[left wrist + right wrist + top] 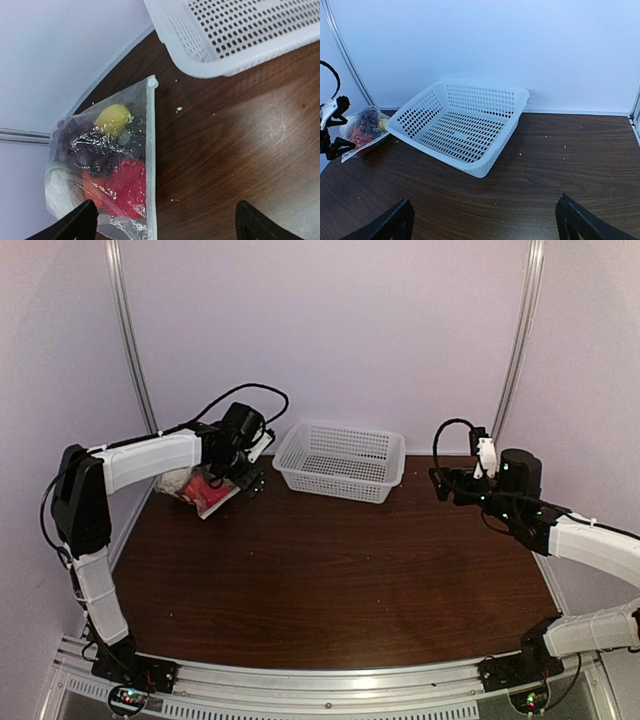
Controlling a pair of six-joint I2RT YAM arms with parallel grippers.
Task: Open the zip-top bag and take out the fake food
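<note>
Left gripper (167, 222), wrist view: both fingers stand spread as wide as they go, with only the bag's near end and bare table in view between them. The zip-top bag (105, 165) lies flat just beyond and inside the left-hand finger, not touched by it. Its white zip strip (150, 150) runs straight away from the fingers, ending in a small tab (152, 81) at the far end; the strip appears shut. Through the film show the fake food: a red piece (127, 187) and an orange piece (90, 187) nearest the fingers, a white lumpy piece (57, 185) to their outer side, then a purple grape bunch (82, 145) and a yellow piece (112, 119) farthest. Beyond the tab, off toward the right-hand finger, sits the white basket (200, 50).

Right gripper (485, 220): fingers likewise fully spread and holding nothing, well apart from the bag, with the basket between.

Hazards, as judged: a pinch taken on the bulging body would likely catch a toy through the slack film, leaving the strip sealed. With one gripper only, the light bag may slide toward the wall instead of opening. The right arm must pass the basket and could nudge it.
</note>
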